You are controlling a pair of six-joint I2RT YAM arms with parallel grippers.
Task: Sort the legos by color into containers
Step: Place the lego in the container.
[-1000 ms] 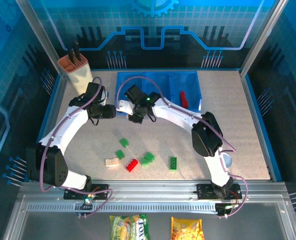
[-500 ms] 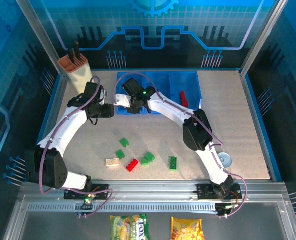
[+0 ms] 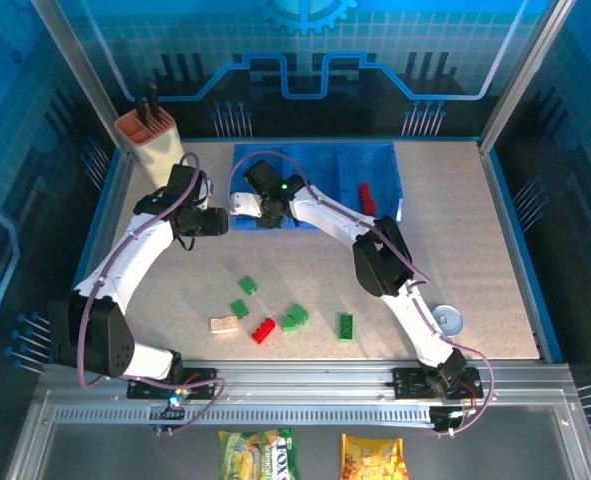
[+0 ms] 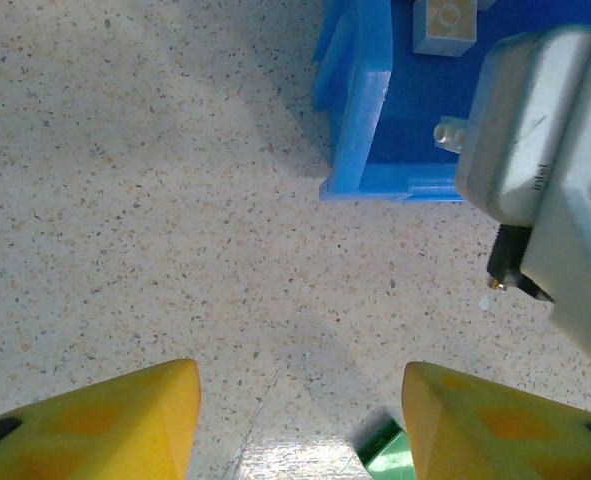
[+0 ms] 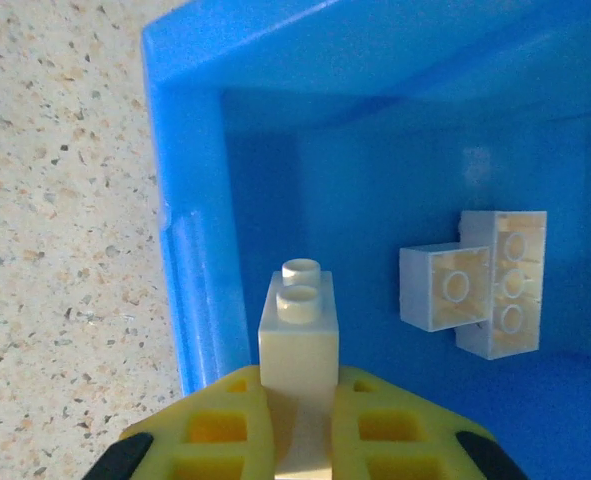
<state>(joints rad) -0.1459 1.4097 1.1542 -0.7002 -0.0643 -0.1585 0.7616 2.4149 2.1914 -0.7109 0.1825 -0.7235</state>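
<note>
My right gripper (image 5: 300, 420) is shut on a cream lego (image 5: 298, 330), studs pointing forward, just inside the left bin of the blue containers (image 5: 190, 250). Two more cream legos (image 5: 445, 287) (image 5: 503, 283) lie on that bin's floor. From above, the right gripper (image 3: 258, 200) hangs over the left end of the containers (image 3: 320, 160); a red lego (image 3: 367, 197) lies in the right bin. My left gripper (image 4: 300, 410) is open and holds nothing, well above bare table just left of the containers' corner (image 4: 360, 110). A green lego (image 4: 385, 455) peeks beside its right finger.
Loose legos lie on the table's front half: green (image 3: 247, 285) (image 3: 239, 308) (image 3: 295, 317) (image 3: 346, 326), cream (image 3: 224, 324), red (image 3: 264, 330). A beige knife block (image 3: 147, 135) stands back left. A small tin can (image 3: 447, 320) sits front right. The right wrist's white housing (image 4: 545, 160) looms near my left gripper.
The right arm has swung its gripper with the cream lego back and down, from the tray's front edge to over the left bin. The left arm has stayed put.
</note>
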